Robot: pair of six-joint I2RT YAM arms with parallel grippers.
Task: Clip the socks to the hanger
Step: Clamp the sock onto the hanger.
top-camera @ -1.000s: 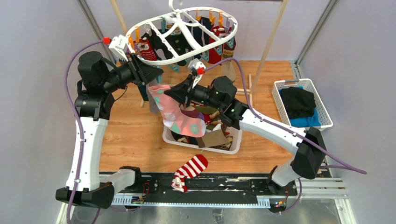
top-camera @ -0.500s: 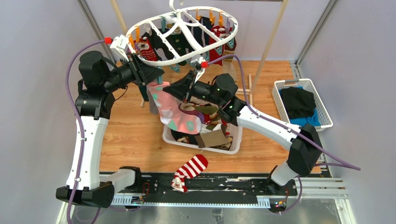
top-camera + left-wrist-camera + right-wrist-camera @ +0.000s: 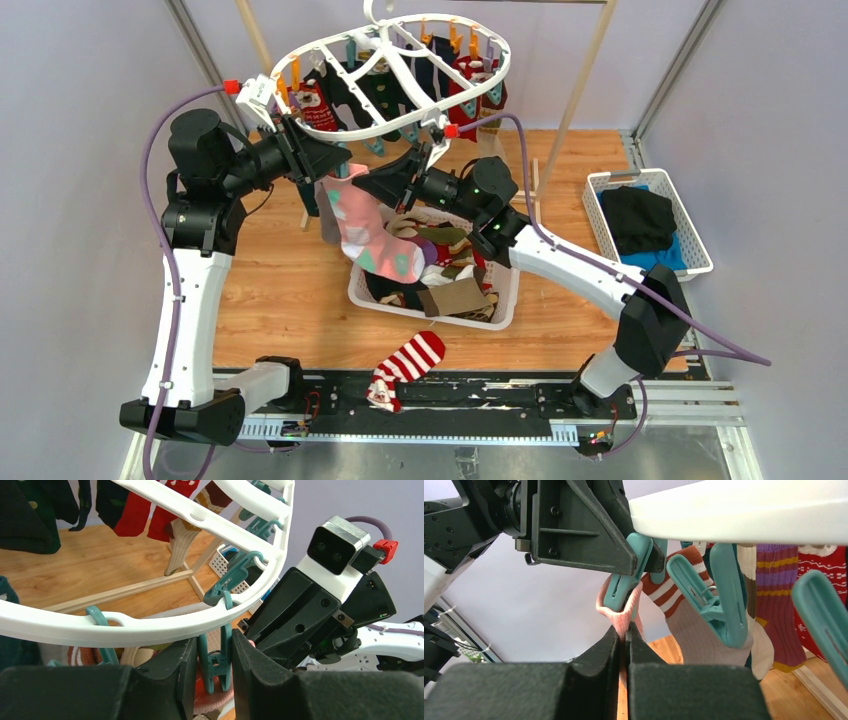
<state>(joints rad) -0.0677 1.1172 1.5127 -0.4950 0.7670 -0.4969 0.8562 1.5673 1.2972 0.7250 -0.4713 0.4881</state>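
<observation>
Holding mixed socks [image 3: 452, 268], white basket [image 3: 505, 305]

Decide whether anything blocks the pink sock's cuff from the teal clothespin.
Nothing visible does: the right gripper holds the cuff of the pink sock at the mouth of the teal clothespin that the left gripper pinches.

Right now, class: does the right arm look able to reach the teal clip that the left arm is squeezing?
Probably yes. The right fingers, pinching the pink sock by its cuff, sit just below the teal clip held in the left fingers, and nothing stands between them.
</observation>
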